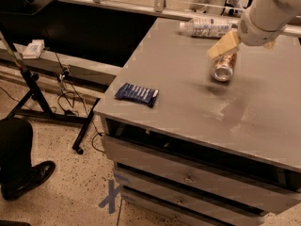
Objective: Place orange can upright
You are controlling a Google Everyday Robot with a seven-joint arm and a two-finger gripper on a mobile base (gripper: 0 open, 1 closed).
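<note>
The orange can point(224, 66) is golden-orange with a silver top. It is tilted with the top facing down toward me, and rests on the grey table point(188, 102), where a faint shadow lies under it. My gripper point(229, 52) comes down from the white arm at the upper right and is open above the can's upper end. One pale yellow finger point(223, 45) shows on the can's left side. The other finger is mostly hidden behind the wrist.
A clear plastic bottle with a white label point(207, 27) lies at the table's far edge behind the can. A flat dark-blue snack wrapper point(137, 93) lies near the front left corner. Drawers run below the tabletop. A person's shoe point(28, 178) is on the floor at left.
</note>
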